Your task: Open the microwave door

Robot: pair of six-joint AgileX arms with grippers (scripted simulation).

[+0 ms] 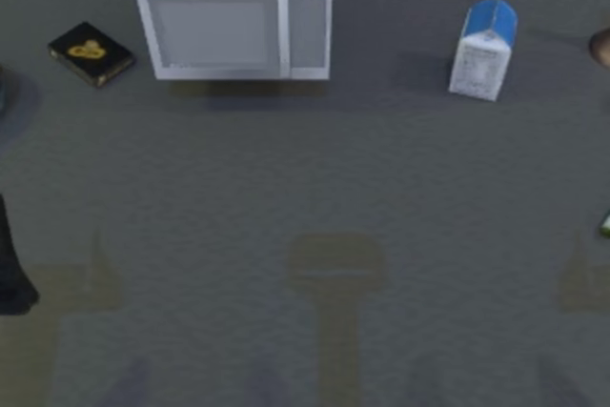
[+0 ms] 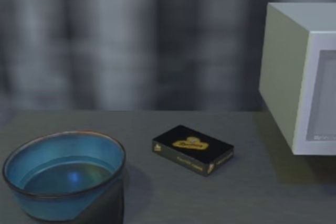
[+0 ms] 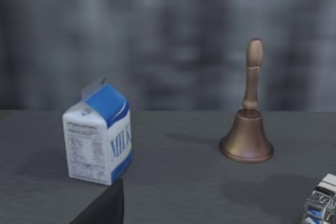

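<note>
The light grey microwave (image 1: 234, 12) stands at the back of the table, left of centre. Its door (image 1: 210, 33) lies flush with the front, shut, with the slim white handle (image 1: 283, 33) beside the plain control strip (image 1: 308, 31). The left wrist view shows only the microwave's side and a front corner (image 2: 294, 72). My left arm (image 1: 13, 278) is a dark shape at the table's left edge, far from the microwave. My right arm is out of the top view; only one dark finger (image 3: 105, 208) shows in the right wrist view.
A black box with a gold print (image 1: 91, 52) lies left of the microwave, with a blue bowl (image 2: 63, 174) farther left. A blue-and-white milk carton (image 1: 485, 50) stands at the back right, with a bronze bell (image 3: 248, 129) beyond it. A small cube (image 3: 321, 203) sits at the right edge.
</note>
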